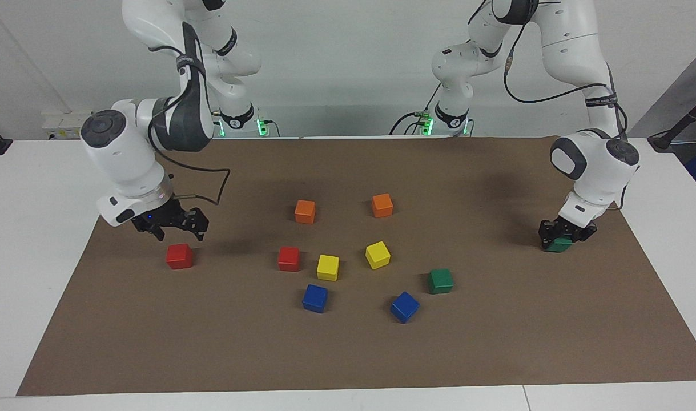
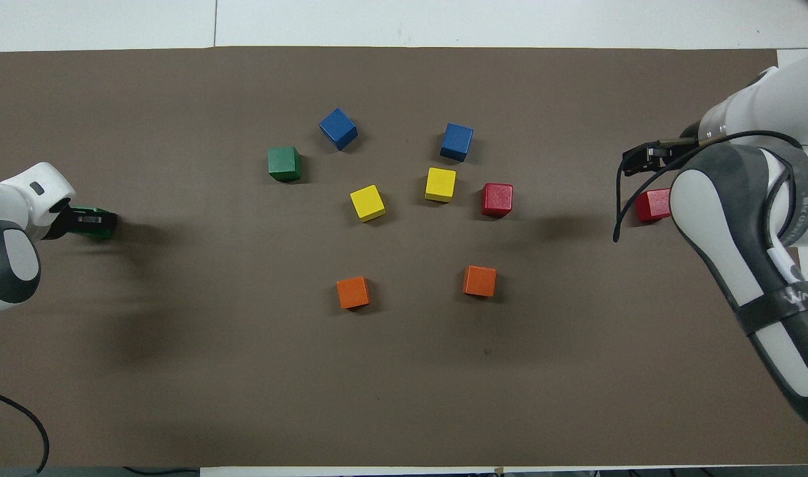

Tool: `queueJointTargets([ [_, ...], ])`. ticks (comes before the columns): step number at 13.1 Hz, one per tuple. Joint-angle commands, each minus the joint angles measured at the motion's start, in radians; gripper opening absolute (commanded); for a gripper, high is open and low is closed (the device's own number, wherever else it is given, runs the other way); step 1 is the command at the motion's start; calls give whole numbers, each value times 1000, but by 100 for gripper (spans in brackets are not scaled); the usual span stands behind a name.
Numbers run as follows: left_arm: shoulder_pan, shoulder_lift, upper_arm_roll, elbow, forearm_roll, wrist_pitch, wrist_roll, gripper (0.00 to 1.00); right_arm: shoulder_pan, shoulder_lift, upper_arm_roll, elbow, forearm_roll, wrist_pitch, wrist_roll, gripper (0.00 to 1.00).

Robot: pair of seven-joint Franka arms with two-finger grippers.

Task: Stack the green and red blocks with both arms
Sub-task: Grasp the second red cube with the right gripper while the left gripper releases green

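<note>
Keep left gripper (image 1: 566, 237) clamped square on small dark green cube (image 1: 559, 245) at mat, lower right gripper (image 1: 173, 227), spread, straight over inner bright red cube (image 1: 179, 256).

A white tabletop (image 1: 28, 240) fills most of the frame, covered across its middle by a brown mat (image 1: 496, 342). A plain white wall (image 1: 336, 63) runs along the top. Upper left, a pale socket strip (image 1: 62, 123) sits against the wall.
</note>
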Motion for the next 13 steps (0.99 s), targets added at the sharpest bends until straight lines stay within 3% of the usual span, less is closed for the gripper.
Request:
queueJointTargets([
  [1, 14, -7, -10, -18, -23, 36, 23, 0, 95, 34, 4, 31, -23, 10, 125, 100],
  [4, 10, -1, -8, -46, -23, 97, 29, 0, 207, 40, 4, 21, -58, 79, 161, 100],
  [5, 7, 2, -8, -49, -23, 102, 29, 9, 225, 50, 4, 21, -58, 90, 166, 100],
  [6, 2, 2, -8, -49, -23, 102, 31, 59, 230, 64, 4, 20, -49, 111, 186, 100],
  [7, 2, 2, -8, -49, -23, 104, 31, 67, 232, 78, 8, 18, -40, 132, 215, 100],
  [9, 2, 2, -8, -46, -23, 99, 31, 100, 274, 110, 14, 21, -24, 177, 309, 100],
  [13, -1, -3, -8, 55, -18, -46, 31, 100, 282, 176, 14, 21, 2, 237, 472, 100],
])
